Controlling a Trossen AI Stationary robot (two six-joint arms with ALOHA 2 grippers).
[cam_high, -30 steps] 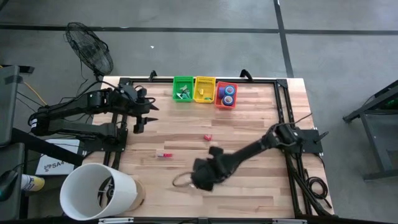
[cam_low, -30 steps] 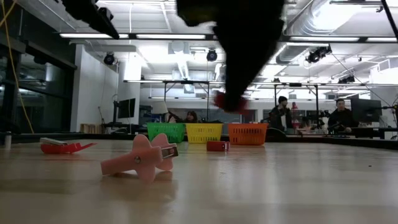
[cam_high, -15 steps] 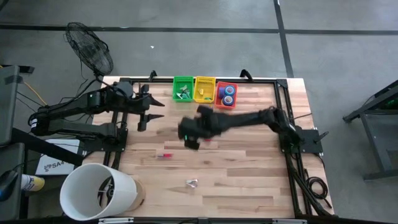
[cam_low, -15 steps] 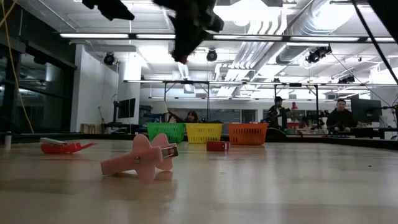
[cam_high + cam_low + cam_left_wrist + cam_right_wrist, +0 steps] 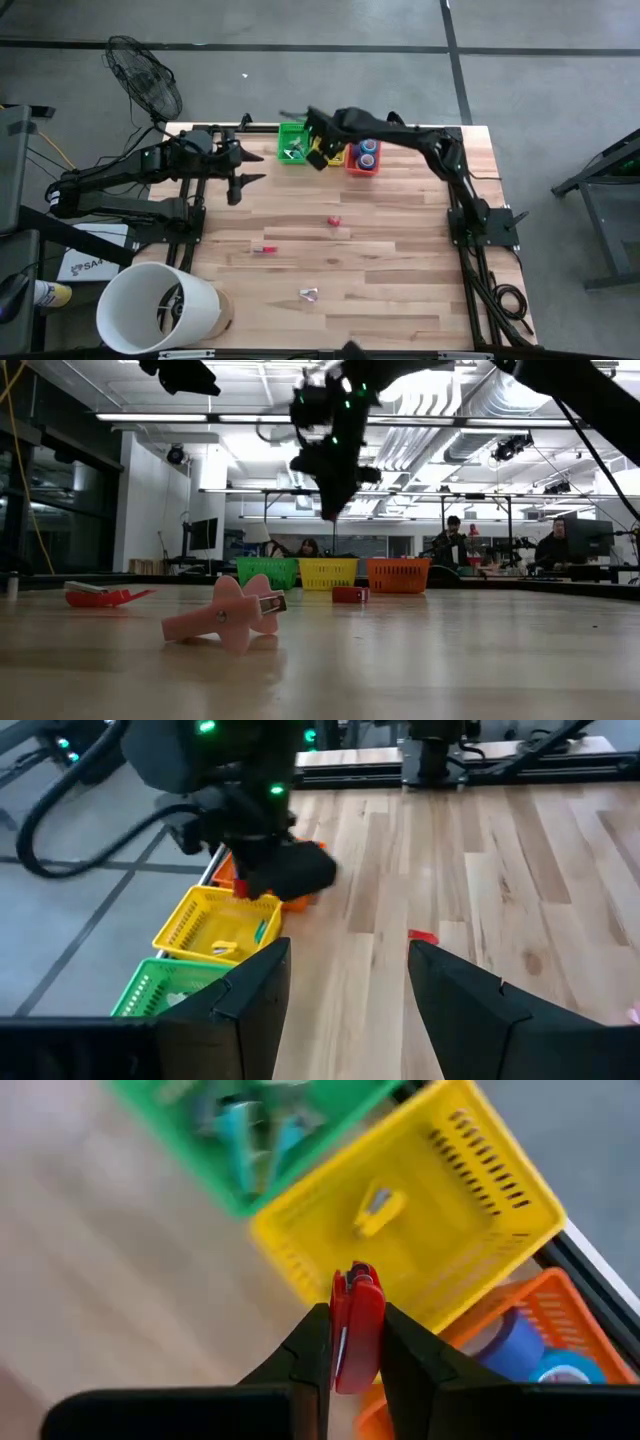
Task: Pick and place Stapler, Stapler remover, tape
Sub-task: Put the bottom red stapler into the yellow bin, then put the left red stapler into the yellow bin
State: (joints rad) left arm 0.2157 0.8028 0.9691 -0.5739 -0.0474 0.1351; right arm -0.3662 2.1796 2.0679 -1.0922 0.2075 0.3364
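The right gripper [image 5: 355, 1342] is pinched tight on a small red plastic stapler [image 5: 356, 1325], hanging above the yellow mesh basket [image 5: 328, 144] at the wooden table's [image 5: 400, 260] far edge, between the green basket [image 5: 293, 141] and the orange basket [image 5: 364, 154] holding blue tape rolls [image 5: 368, 152]. The left gripper [image 5: 244, 180] hovers empty, fingers parted, near its own side.

high: overhead | low: table-level | wrists: close | shared: baskets [image 5: 329, 144]
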